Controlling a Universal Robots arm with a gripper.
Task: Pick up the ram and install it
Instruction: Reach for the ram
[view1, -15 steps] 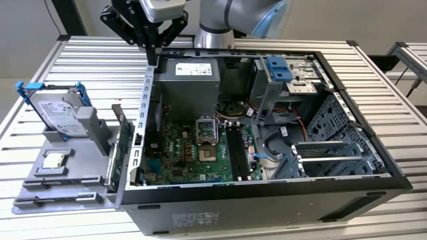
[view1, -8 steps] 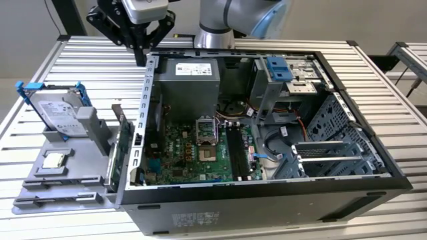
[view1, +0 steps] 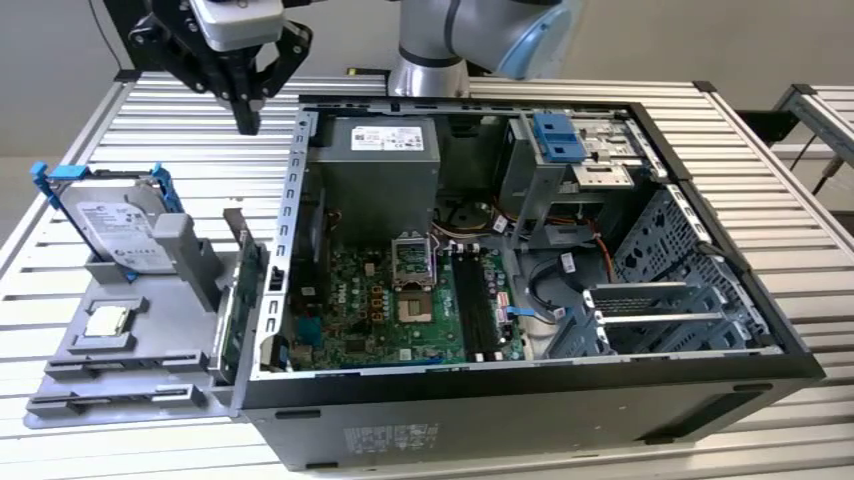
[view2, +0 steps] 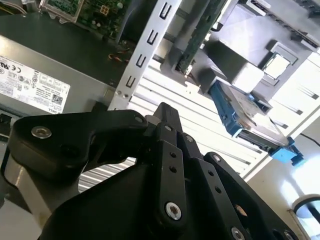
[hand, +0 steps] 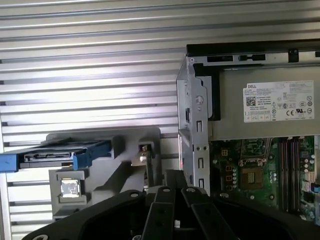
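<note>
The open computer case lies on the desk. Just beside it, on the exterior view's left, sits a tray with a hard drive at its back and a chip in front. The hand hangs above the desk behind the tray.

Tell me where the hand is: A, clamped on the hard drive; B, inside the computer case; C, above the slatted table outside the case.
C: in the exterior view the hand hangs over the slatted table, outside the computer case and apart from the hard drive.
</note>
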